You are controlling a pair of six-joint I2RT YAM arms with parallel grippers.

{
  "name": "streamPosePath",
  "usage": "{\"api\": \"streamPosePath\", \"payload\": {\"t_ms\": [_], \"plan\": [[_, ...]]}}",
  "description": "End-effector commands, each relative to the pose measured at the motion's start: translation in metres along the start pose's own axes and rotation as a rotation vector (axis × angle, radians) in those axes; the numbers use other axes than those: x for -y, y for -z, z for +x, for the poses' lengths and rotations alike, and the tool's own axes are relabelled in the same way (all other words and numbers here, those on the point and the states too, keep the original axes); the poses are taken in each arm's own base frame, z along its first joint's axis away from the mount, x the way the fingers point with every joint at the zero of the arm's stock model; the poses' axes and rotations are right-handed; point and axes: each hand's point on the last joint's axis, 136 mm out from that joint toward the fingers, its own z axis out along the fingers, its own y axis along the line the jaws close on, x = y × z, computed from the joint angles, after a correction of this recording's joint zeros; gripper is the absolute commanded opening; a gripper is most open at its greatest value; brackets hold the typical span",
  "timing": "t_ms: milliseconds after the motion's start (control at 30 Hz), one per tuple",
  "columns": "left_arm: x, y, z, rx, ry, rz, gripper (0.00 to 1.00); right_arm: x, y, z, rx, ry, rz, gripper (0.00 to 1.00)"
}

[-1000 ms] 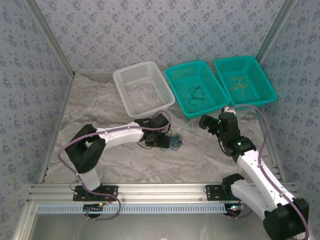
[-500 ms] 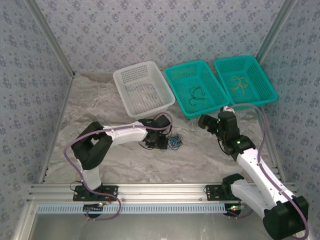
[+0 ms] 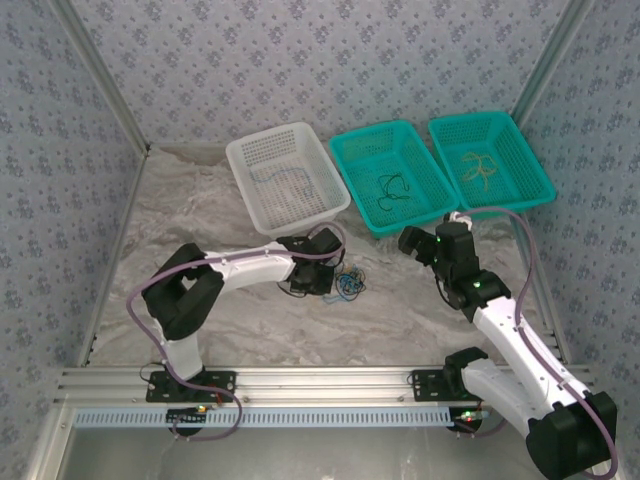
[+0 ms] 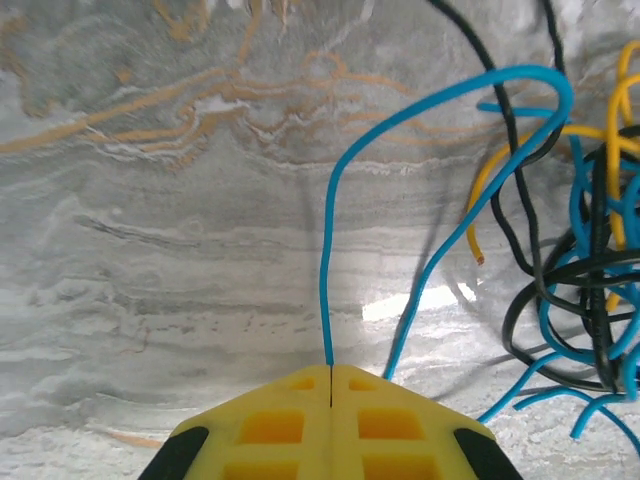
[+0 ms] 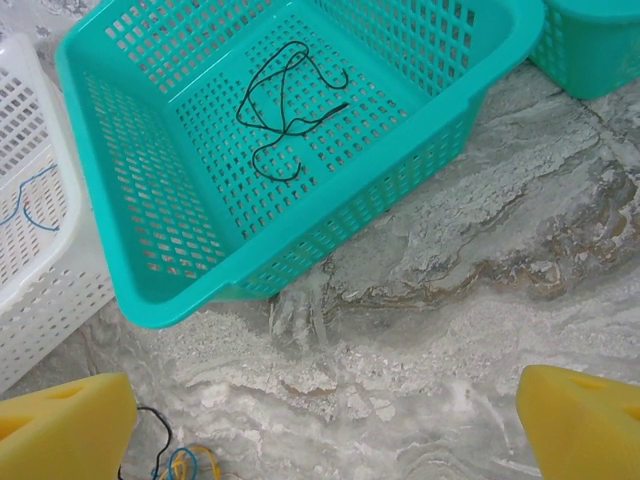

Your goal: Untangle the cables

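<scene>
Pinching 1 blue cable [image 4: 327, 260] beside the tangle [image 4: 590, 280], left gripper [image 4: 331, 371] clenched; right gripper [image 5: 325, 420] spread wide.

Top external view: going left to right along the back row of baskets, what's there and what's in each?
White basket with blue cable → middle teal basket with black cable → right teal basket with yellow cable.
</scene>
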Motion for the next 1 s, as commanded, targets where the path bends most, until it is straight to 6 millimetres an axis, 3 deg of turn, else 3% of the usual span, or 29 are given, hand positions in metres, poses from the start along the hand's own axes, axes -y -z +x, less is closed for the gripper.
{"api": "streamPosePath", "payload": {"t_ms": [0,100,300,467,700,967], "plan": [[0.0,0.032,-0.018,0.132,-0.01,0.01,0.0,0.005,-0.001,-0.002,0.006,-0.011,0.04,1.0],[-0.003,0.046,-0.026,0.224,0.006,0.036,0.0,0.005,-0.005,0.005,-0.028,-0.006,0.039,1.0],[-0.009,0.077,-0.043,0.397,0.03,0.077,0.0,-0.023,-0.01,0.031,-0.164,0.0,-0.115,1.0],[0.005,0.093,-0.046,0.45,-0.004,0.187,0.0,-0.034,-0.008,0.051,-0.218,0.042,-0.177,0.99],[0.018,0.123,-0.063,0.504,-0.054,0.282,0.0,-0.079,-0.003,0.068,-0.222,0.192,-0.395,0.98],[0.023,0.159,-0.081,0.546,-0.102,0.368,0.0,-0.124,-0.001,0.086,-0.185,0.372,-0.527,0.97]]}}
